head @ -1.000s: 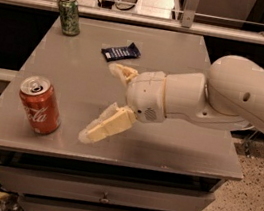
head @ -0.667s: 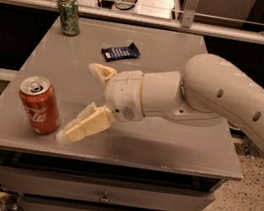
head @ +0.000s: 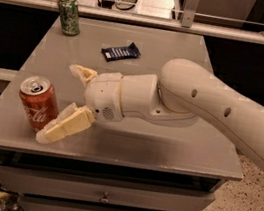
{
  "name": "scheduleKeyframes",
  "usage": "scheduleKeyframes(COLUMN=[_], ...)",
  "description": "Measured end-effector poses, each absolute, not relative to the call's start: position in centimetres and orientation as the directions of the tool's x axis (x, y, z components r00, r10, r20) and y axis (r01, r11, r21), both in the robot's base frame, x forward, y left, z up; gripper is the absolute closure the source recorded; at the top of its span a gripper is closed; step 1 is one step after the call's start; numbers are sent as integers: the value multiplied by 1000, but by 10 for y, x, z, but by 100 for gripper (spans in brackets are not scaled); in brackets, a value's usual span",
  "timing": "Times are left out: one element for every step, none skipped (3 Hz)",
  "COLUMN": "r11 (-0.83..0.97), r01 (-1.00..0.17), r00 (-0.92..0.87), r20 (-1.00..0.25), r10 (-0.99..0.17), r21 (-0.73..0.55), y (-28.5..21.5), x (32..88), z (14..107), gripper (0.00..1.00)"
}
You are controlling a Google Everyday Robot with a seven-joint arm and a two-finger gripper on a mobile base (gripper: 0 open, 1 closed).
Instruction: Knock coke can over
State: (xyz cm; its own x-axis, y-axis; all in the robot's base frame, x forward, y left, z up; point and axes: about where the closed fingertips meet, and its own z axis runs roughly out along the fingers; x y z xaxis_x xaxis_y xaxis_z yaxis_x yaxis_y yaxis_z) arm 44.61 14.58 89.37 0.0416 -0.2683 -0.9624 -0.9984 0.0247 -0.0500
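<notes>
Our gripper [head: 59,105] has swung left, closing on the coke can [head: 37,103]. Its fingers are spread wide, the lower one just beside the can's base. The can stands upright, so we judge the knock is still to come.

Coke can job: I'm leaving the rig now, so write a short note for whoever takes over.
Claw: open, at the coke can, lower finger against or just short of its base; contact unclear.
Coke can: upright, front left of the table. Green can stands back left.
Done: claw placed beside the can.
Left: knock it over.
</notes>
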Motion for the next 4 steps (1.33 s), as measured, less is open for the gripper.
scheduleKeyframes(r11=[14, 5, 0, -5], r01=[-999, -999, -999, -999], r00=[39, 40, 42, 45], r20=[-981, -989, -989, -989], r10=[-189, -144, -140, -141], r21=[-42, -41, -43, -45], y=[158, 165, 167, 170], x=[447, 447, 446, 444], z=[885, 882, 882, 883], gripper=[2, 14, 26, 57])
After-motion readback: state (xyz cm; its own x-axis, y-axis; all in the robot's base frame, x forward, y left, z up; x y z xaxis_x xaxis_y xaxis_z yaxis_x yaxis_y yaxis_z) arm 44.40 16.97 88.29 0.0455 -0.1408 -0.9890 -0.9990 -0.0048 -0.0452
